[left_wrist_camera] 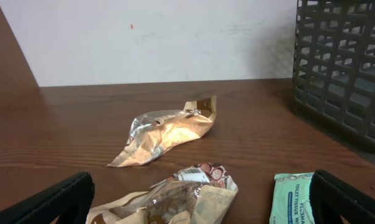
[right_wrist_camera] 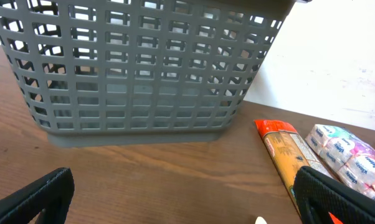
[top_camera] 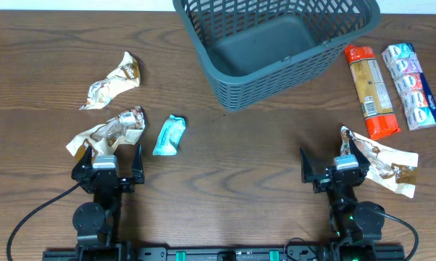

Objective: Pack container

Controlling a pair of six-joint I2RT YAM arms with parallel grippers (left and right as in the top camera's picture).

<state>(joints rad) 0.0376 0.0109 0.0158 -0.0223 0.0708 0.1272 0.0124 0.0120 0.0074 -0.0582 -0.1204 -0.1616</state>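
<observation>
Basket (top_camera: 290, 76) at far centre-right of tabletop (top_camera: 240, 159), set askew. Orange packet (top_camera: 371, 90) and tissue pack (top_camera: 412, 85) just right of it; crumpled wrappers (top_camera: 111, 83) and teal packet (top_camera: 169, 135) well left. Near front edge: left tool (top_camera: 108, 158) and right tool (top_camera: 335, 159), both released, spread wide.

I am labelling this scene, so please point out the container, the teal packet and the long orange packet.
container (top_camera: 276, 81), overhead view, on its front lattice wall.
teal packet (top_camera: 169, 135), overhead view, on its middle.
long orange packet (top_camera: 372, 90), overhead view, on its middle.
</observation>
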